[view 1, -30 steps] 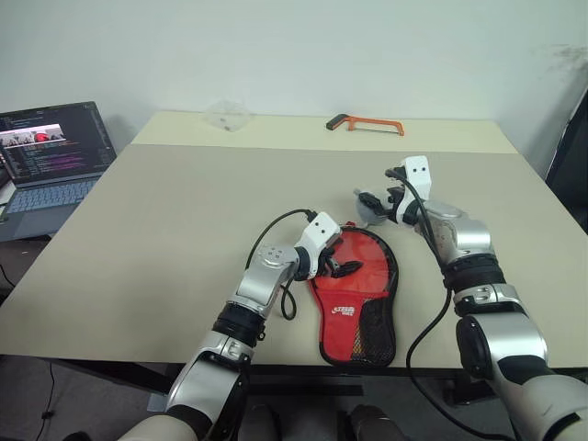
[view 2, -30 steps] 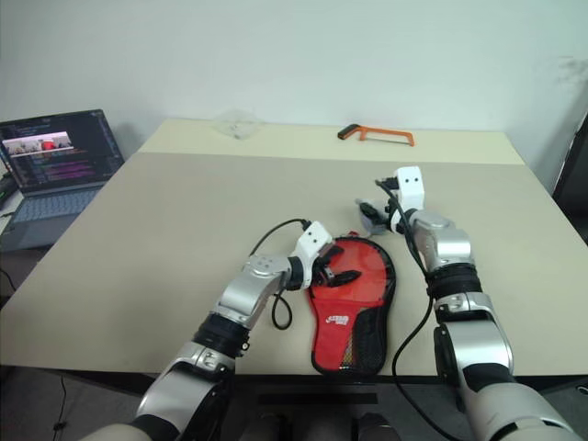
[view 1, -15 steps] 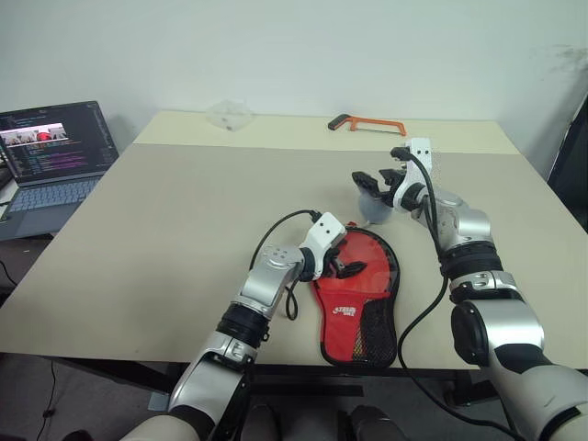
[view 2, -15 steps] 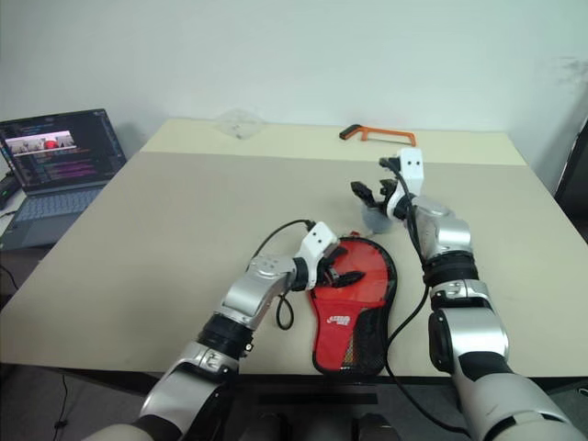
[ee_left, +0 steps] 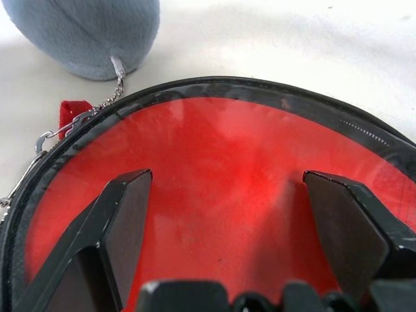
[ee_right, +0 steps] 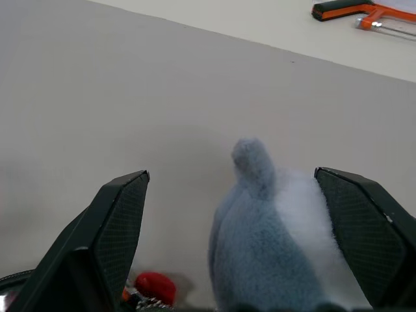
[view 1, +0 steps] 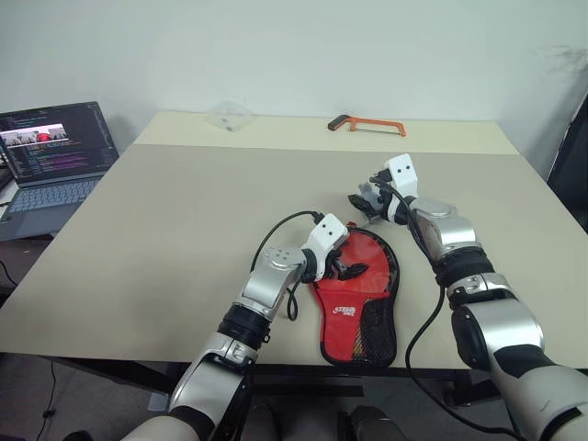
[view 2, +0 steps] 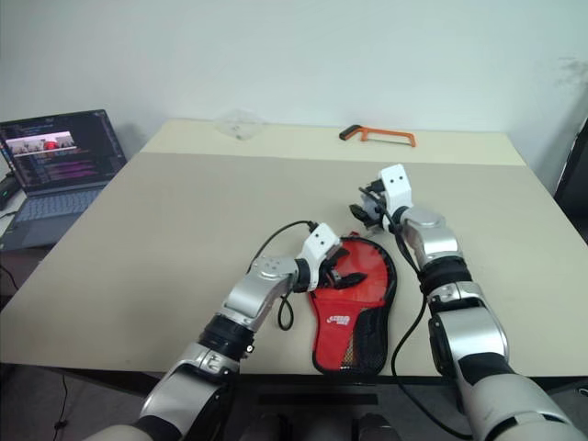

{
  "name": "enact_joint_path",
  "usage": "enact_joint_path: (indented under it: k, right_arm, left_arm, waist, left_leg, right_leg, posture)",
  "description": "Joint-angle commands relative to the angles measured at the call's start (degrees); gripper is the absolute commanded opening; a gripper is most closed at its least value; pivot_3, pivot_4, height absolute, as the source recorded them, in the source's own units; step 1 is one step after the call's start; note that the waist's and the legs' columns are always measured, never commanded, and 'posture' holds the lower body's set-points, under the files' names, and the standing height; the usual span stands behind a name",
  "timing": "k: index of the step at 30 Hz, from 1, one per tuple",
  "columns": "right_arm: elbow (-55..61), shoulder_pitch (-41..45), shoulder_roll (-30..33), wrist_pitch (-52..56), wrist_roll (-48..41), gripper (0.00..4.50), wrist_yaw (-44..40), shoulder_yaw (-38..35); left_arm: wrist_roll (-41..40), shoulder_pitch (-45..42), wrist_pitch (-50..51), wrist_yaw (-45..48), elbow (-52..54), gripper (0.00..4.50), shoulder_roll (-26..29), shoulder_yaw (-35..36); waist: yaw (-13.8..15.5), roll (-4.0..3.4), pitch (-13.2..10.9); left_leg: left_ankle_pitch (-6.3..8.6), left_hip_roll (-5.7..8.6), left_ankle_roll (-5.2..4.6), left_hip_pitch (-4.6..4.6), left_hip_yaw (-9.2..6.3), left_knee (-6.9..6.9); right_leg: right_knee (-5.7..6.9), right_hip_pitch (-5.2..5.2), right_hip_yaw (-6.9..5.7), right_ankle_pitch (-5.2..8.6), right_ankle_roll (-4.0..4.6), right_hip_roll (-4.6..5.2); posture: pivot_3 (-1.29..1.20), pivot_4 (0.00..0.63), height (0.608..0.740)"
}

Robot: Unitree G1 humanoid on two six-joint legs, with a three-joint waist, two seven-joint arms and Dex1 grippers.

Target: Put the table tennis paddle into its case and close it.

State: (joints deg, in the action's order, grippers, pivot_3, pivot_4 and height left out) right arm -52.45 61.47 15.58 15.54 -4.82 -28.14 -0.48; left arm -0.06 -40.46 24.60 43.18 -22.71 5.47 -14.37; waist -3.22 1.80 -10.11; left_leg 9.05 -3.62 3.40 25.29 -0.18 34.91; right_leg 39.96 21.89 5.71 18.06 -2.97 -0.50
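Observation:
The case (view 1: 355, 299) lies flat on the table, red side up, with its white logo and black mesh pocket toward the near edge. My left gripper (view 1: 346, 268) hangs open just over its round end; in the left wrist view both fingers (ee_left: 123, 214) frame the red, black-rimmed face (ee_left: 221, 149). My right gripper (view 1: 367, 198) is open just beyond the case, a finger (ee_right: 110, 221) on each side of a small grey-blue plush toy, which a thin chain (ee_left: 97, 107) links to the case's rim. The paddle is hidden.
An orange hacksaw (view 1: 367, 124) and a clear plastic bag (view 1: 228, 115) lie at the table's far edge. An open laptop (view 1: 50, 156) stands off the left side. Something dark (view 1: 571, 152) stands past the right edge.
The right gripper rose and swung left, then came back down over the grey-blue plush toy, rolling as it went. The left arm and the case have stayed still.

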Motion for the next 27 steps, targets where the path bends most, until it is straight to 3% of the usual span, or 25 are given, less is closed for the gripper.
enact_joint_path:
  k: [1, 11, 22, 25, 27]
  right_arm:
    - [-4.35, 2.76, 0.92, -2.76, 4.1, 4.5, 3.11, 1.79]
    - [-15.98, 5.68, -0.45, -5.99, 6.01, 4.5, 12.05, -0.22]
    - [-17.4, 6.56, -0.05, -7.79, 6.32, 1.0, 16.09, -1.49]
    - [-17.35, 6.6, 1.03, -8.13, 6.73, 0.51, 16.56, -1.5]
    - [-17.31, 6.27, 2.24, -8.25, 7.26, 0.44, 16.49, -1.2]
  left_arm:
    - [0.21, 1.48, 1.4, 0.01, -0.86, 4.03, -0.14, -1.68]
    - [0.33, 2.0, 1.58, -0.72, -0.13, 4.03, -0.81, -2.63]
    - [0.72, 1.73, 1.34, -1.56, -2.07, 4.07, -2.05, -3.56]
    - [0.81, 1.64, 1.42, -1.46, -2.3, 4.07, -2.07, -3.61]
    - [0.91, 1.61, 1.45, -1.4, -2.36, 4.07, -2.04, -3.66]
  waist:
    - [0.0, 0.0, 0.0]
    - [-0.04, 0.0, 0.0]
    - [0.14, 0.0, 0.0]
    - [0.19, 0.0, 0.0]
    - [0.24, 0.0, 0.0]
  left_leg:
    - [0.0, 0.0, 0.0, -0.03, 0.01, 0.0]
    - [0.01, -0.01, 0.01, -0.36, 0.04, -0.06]
    - [0.01, 0.07, 0.01, -0.38, 0.02, -0.05]
    - [0.01, 0.09, 0.01, -0.38, 0.02, -0.05]
    - [0.01, 0.1, 0.01, -0.38, 0.01, -0.05]
  right_leg:
    - [-0.01, -0.03, 0.0, 0.0, 0.0, 0.0]
    - [-0.06, -0.35, 0.04, 0.01, 0.01, 0.01]
    - [-0.11, -0.44, 0.01, 0.01, 0.0, 0.08]
    - [-0.12, -0.45, 0.0, 0.01, -0.01, 0.09]
    - [-0.12, -0.45, 0.0, 0.01, -0.01, 0.1]
  posture:
    - [0.0, 0.15, 0.74]
    - [0.0, 0.15, 0.74]
    - [0.0, 0.15, 0.74]
    - [0.0, 0.15, 0.74]
    - [0.0, 0.15, 0.74]
